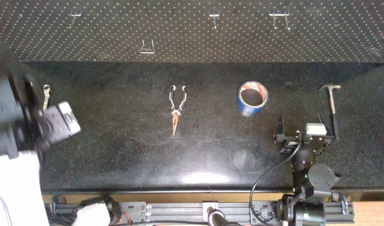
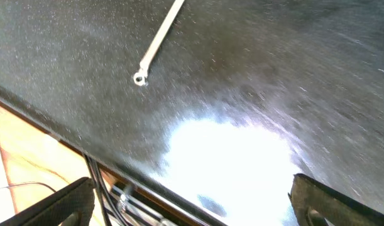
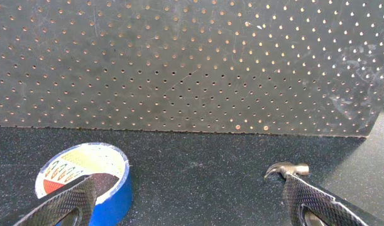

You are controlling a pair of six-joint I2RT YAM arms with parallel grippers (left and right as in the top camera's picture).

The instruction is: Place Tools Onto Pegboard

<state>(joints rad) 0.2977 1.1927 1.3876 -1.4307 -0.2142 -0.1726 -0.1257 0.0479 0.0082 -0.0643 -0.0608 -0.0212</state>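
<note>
A small silver wrench (image 1: pixel 46 92) lies at the table's far left, and in the left wrist view the wrench (image 2: pixel 158 43) is seen lying on the black surface. My left gripper (image 2: pixel 192 216) hangs open well above the table near its edge, holding nothing; the left arm (image 1: pixel 34 122) looms large in the top view. Pliers (image 1: pixel 176 110) lie mid-table, a blue tape roll (image 1: pixel 252 98) and a hammer (image 1: pixel 332 99) to the right. My right gripper (image 1: pixel 307 122) stands open low in front of them, framing the tape roll (image 3: pixel 85 172) and the hammer head (image 3: pixel 287 169).
The pegboard (image 1: pixel 192 31) rises along the table's back, shown close as the pegboard (image 3: pixel 192 63). It carries metal hooks at the left (image 1: pixel 75 17), a wire loop (image 1: pixel 146 47), and hooks at centre (image 1: pixel 213 19) and right (image 1: pixel 279 20). Cables run along the front edge.
</note>
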